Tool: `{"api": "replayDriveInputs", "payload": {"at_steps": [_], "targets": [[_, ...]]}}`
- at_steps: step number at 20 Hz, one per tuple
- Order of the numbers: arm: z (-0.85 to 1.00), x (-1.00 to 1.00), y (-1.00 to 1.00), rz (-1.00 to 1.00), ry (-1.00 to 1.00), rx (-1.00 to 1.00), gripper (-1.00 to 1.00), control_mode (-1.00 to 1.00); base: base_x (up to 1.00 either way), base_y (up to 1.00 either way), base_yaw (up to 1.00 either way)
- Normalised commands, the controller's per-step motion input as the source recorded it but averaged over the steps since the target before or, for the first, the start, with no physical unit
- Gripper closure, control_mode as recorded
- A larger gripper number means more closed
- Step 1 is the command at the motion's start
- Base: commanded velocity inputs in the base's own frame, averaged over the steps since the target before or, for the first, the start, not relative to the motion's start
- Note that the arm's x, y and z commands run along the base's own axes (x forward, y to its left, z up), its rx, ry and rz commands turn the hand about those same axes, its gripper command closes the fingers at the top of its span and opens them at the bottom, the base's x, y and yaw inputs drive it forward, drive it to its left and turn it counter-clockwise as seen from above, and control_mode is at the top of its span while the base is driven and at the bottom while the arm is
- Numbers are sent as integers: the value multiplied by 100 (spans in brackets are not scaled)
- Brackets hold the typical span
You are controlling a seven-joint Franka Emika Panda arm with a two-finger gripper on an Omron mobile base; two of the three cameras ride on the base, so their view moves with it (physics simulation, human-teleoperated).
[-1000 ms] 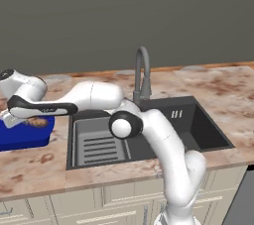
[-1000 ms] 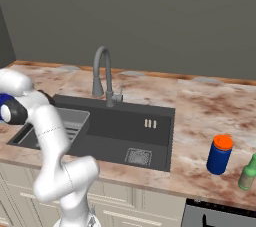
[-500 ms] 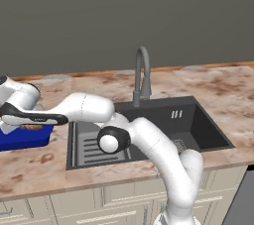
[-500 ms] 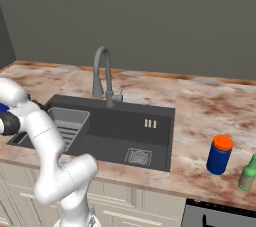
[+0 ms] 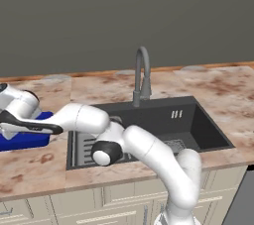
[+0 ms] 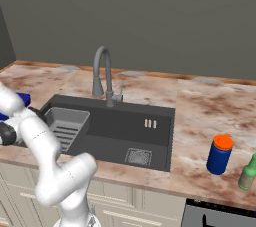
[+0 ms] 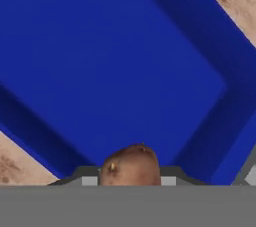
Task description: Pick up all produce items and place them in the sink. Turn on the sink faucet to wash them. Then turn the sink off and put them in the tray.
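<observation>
Lumpy orange-brown produce over smooth, round-cornered blue tray

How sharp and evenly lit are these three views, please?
Hand view: soft and blocky, the produce blurred against the tray. Left base view: flat even light, no glare on the faucet. Right base view: the sink is crisp, shadows faint.

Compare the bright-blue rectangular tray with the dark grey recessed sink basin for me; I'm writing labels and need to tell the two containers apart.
The bright-blue rectangular tray sits on top of the marbled counter; the dark grey recessed sink basin is sunk into it. The tray's floor is plain blue; the sink has a square drain grate and a light grey slatted rack. The tray looks smaller than the sink. Both are rectangular open-topped containers.
</observation>
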Motion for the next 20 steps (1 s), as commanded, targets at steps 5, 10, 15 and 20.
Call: {"api": "replayDriveInputs", "payload": {"at_steps": [5,10,15,20], "targets": [[-25,15,0,14,0,0,100,-100,0,0,0],[-24,15,0,13,0,1,100,-100,0,0,0],[-26,14,0,12,0,3,100,-100,0,0,0],[-17,20,0,12,0,4,100,-100,0,0,0]]}}
